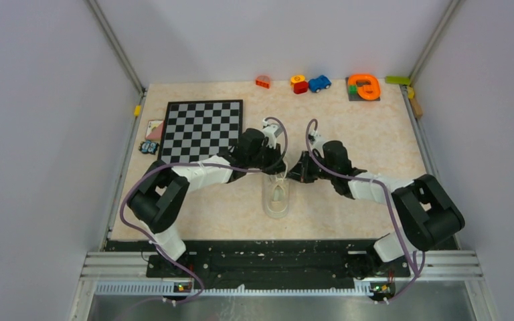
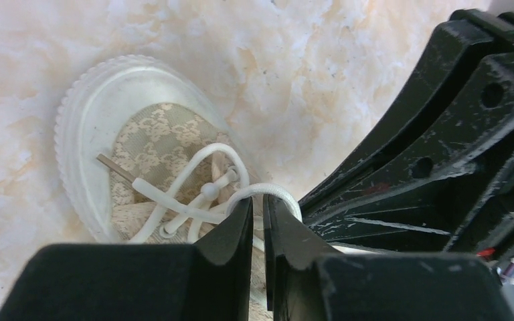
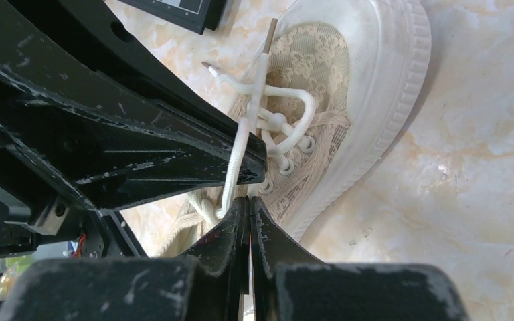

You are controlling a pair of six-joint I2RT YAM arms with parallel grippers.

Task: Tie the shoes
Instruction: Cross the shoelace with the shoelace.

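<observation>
The cream sneaker (image 1: 278, 200) lies mid-table, toe toward the far edge. It also shows in the left wrist view (image 2: 100, 100) and the right wrist view (image 3: 375, 73). Both grippers meet above its front part, over the lacing. My left gripper (image 1: 276, 168) (image 2: 259, 204) is nearly shut, with a loop of white lace (image 2: 271, 192) arched over its tips. My right gripper (image 1: 296, 174) (image 3: 246, 204) is shut on a white lace strand (image 3: 237, 154) that runs up across the left gripper's finger to the eyelets. Loose lace ends lie across the tongue.
A chessboard (image 1: 202, 128) lies at the back left, with a card (image 1: 154, 128) and a small toy (image 1: 149, 148) beside it. Toys line the far edge: a red block (image 1: 263, 81), a blue car (image 1: 319, 83), an orange ring (image 1: 364, 87).
</observation>
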